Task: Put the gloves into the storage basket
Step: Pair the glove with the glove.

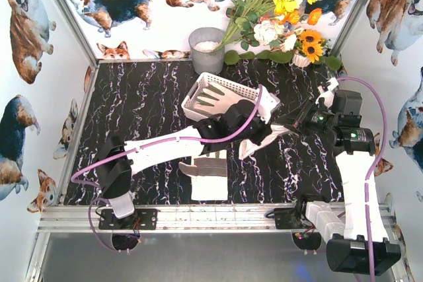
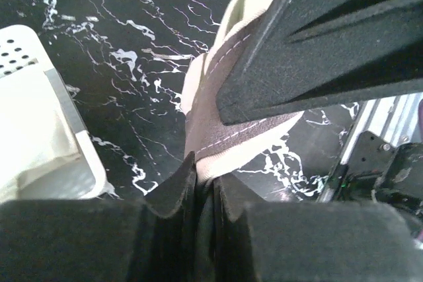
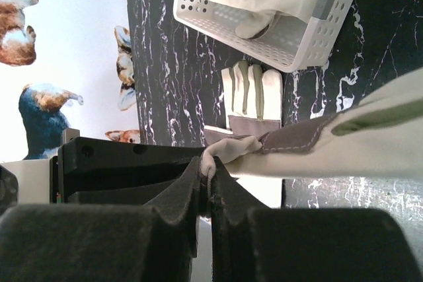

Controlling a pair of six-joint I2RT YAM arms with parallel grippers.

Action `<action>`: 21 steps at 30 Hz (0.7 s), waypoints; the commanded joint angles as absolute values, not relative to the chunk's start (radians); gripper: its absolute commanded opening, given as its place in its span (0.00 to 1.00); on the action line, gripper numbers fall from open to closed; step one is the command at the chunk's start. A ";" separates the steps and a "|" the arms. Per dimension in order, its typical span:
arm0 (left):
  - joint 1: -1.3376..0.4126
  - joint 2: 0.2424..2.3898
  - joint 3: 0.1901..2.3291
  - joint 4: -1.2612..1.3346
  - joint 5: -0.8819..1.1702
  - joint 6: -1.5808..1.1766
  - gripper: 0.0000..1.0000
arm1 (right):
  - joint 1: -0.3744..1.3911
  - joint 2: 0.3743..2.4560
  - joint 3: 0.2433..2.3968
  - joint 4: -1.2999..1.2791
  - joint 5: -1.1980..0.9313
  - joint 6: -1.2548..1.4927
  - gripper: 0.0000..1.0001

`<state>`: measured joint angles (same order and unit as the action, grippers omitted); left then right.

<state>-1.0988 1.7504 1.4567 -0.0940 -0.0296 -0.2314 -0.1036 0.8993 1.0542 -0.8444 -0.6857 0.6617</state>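
One glove (image 1: 259,143) hangs between both arms just in front of the white storage basket (image 1: 231,84). My left gripper (image 1: 256,130) is shut on it; in the left wrist view the gripper (image 2: 201,179) pinches grey-patched fabric of the glove (image 2: 218,117). My right gripper (image 1: 285,127) is shut on the same glove. In the right wrist view that gripper (image 3: 211,166) bites the cream edge, and the glove (image 3: 344,150) stretches away to the right. A second glove (image 1: 215,97) lies inside the basket (image 3: 277,37). A third glove (image 1: 208,175) lies flat on the table near the front.
A grey metal bucket (image 1: 207,49) stands behind the basket, with a bunch of artificial flowers (image 1: 281,11) to its right. Corgi-print walls close in the black marbled table on three sides. An aluminium rail (image 1: 211,216) runs along the near edge.
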 commanded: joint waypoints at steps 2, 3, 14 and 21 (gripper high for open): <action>-1.104 1.722 1.459 -0.071 -0.068 -0.271 0.00 | -0.097 0.909 1.113 -0.816 -0.741 0.619 0.06; -1.104 1.709 1.445 -0.068 -0.076 -0.284 0.00 | -0.098 0.910 1.119 -0.814 -0.749 0.613 0.14; -1.056 1.529 1.271 -0.076 -0.194 -0.611 0.00 | -0.097 0.832 1.195 -0.779 -0.807 0.600 0.76; -0.990 1.366 1.104 0.130 -0.183 -0.828 0.00 | -0.097 0.740 1.033 -0.564 -0.864 0.773 0.78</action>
